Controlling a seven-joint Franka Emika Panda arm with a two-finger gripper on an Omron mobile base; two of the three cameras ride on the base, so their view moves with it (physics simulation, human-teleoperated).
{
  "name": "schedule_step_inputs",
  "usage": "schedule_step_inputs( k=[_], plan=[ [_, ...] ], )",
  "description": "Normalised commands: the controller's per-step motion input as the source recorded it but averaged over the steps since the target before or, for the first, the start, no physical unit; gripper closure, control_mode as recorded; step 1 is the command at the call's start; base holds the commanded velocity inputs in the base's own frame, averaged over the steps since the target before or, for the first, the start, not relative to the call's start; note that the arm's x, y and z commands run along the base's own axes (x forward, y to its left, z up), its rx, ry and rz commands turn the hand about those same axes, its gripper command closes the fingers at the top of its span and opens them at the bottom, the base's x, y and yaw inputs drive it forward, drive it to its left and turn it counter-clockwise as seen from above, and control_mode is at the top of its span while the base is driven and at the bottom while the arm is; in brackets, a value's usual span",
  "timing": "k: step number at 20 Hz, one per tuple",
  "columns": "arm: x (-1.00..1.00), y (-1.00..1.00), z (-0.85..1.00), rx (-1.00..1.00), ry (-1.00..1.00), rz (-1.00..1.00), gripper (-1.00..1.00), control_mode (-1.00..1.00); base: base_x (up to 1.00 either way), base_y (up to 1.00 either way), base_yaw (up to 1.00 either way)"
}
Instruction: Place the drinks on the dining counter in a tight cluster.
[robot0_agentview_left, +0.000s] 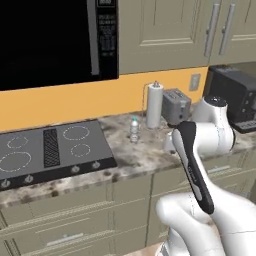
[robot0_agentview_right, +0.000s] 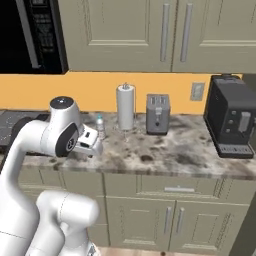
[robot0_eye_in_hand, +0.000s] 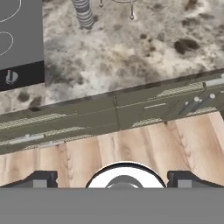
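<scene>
Clear blue-capped water bottle (robot0_agentview_left: 134, 129) on speckled grey-brown marble worktop (robot0_agentview_left: 145, 155); black stovetop (robot0_agentview_left: 50, 150), orange backsplash (robot0_agentview_left: 75, 102).

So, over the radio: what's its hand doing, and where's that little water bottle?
Gripper open, empty, above the counter edge. Water bottle upright on the marble worktop, between stovetop and paper towel roll. Nothing between gripper and bottle.

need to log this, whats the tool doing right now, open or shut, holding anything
tool: open, jaws spread wide, holding nothing.

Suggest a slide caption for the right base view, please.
Open gripper poised near the water bottle on the marble worktop.
</scene>
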Motion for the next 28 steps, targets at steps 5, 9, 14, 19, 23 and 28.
schedule_step_inputs(
  k=[5,9,14,19,23,28],
  plan=[
    [0.00,0.00,0.00,0.00,0.00,0.00,-1.00,1.00,0.90,0.37,-0.01],
    [0.00,0.00,0.00,0.00,0.00,0.00,-1.00,1.00,0.21,0.51,-0.07],
    [0.00,0.00,0.00,0.00,0.00,0.00,-1.00,1.00,0.00,0.66,-0.01],
    [0.00,0.00,0.00,0.00,0.00,0.00,-1.00,1.00,0.64,0.44,-0.02],
    [0.00,0.00,0.00,0.00,0.00,0.00,-1.00,1.00,0.67,0.00,-0.03],
    [0.00,0.00,0.00,0.00,0.00,0.00,-1.00,1.00,0.00,0.00,0.00]
  ],
)
